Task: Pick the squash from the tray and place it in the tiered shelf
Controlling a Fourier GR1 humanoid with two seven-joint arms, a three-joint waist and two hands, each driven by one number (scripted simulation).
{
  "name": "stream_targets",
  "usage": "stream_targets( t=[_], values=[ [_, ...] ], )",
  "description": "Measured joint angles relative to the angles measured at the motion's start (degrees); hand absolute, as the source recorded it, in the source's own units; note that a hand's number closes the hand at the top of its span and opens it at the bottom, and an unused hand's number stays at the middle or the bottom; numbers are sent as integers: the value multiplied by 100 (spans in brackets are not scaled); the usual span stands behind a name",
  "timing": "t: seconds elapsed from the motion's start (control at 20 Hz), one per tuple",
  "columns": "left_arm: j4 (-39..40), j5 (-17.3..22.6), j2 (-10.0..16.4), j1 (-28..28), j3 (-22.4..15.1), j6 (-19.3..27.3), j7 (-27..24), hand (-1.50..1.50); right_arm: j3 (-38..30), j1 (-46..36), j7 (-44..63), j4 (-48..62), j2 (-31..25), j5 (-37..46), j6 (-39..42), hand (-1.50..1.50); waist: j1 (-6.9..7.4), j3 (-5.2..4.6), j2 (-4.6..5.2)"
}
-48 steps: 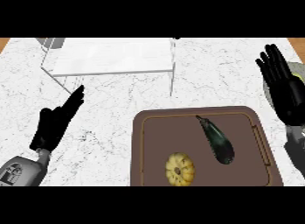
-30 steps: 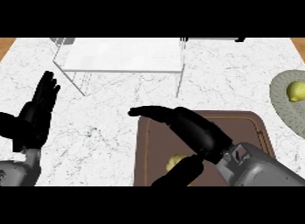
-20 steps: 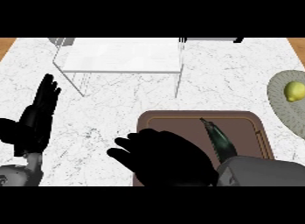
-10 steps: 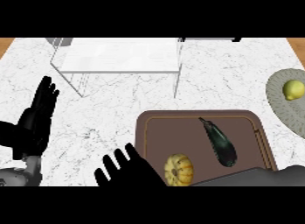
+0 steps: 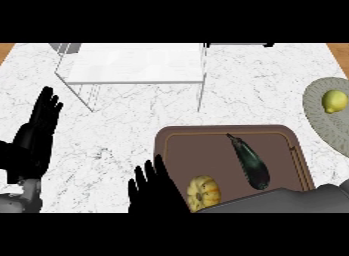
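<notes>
Head view: right forearm lies across the tray's (image 5: 193, 150) near edge. Right hand (image 5: 156, 195) is at the tray's left rim, fingers straight and apart, just beside the squash (image 5: 203, 193), which lies in the tray, ungripped. Left hand (image 5: 33, 142) rests open at the left, over the worktop (image 5: 118, 130).

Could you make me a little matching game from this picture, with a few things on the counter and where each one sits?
Things:
1. squash
2. eggplant
3. lemon
4. shelf

Places:
A. on the grey plate
B. far side of the counter
C. near left part of the brown tray
D. middle of the tray

Pairs: 1-C, 2-D, 3-A, 4-B
</notes>
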Motion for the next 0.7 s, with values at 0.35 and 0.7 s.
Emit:
stream_targets(
  t=[0.35,0.7],
  values=[
    [9,-5,-47,57,71,-75,-51,0,162,192,60,141,-118,326,51,-150,0,6,29],
    [-39,-118,-121,54,74,-86,-20,0,150,595,-71,3,-410,676,172,-150,2,9,44]
  ],
)
